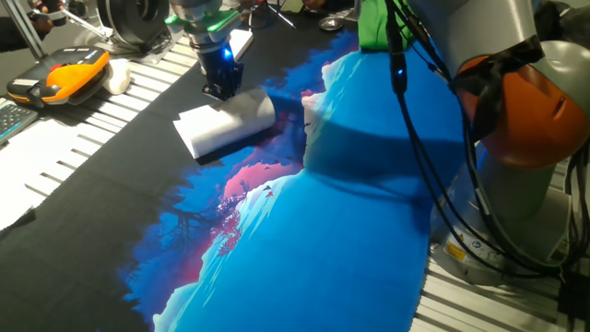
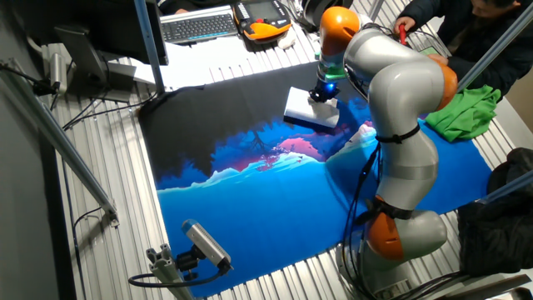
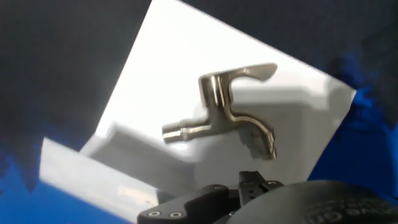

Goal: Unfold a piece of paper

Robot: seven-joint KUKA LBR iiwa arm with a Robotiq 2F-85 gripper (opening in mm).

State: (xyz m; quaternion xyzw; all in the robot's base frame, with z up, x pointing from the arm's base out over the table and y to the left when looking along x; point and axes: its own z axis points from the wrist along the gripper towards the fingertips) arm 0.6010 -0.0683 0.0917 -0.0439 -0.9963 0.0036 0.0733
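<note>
- I have the gripper down on the far edge of the piece of paper, which lies folded on the dark part of the blue printed cloth, near the middle of the table
- In the hand view the paper fills most of the frame, with one layer curling up at the lower left, so I judge the fold is only partly lifted
- The jaws are shut, but I cannot tell whether they are clenched on a layer; the fingertips are hidden in both fixed views and the hand view is blurred
- Risk: if the fingers catch both layers, the whole sheet will drag across the cloth instead of opening
- Risk: a thin sheet can slip out mid-swing and flop back shut, or crease anew if I pull too steeply
- Risk: pressing down could snag the cloth and bunch it under the paper
- The arm's dangling cables hang close over the cloth; a wide sweep might brush them
</note>
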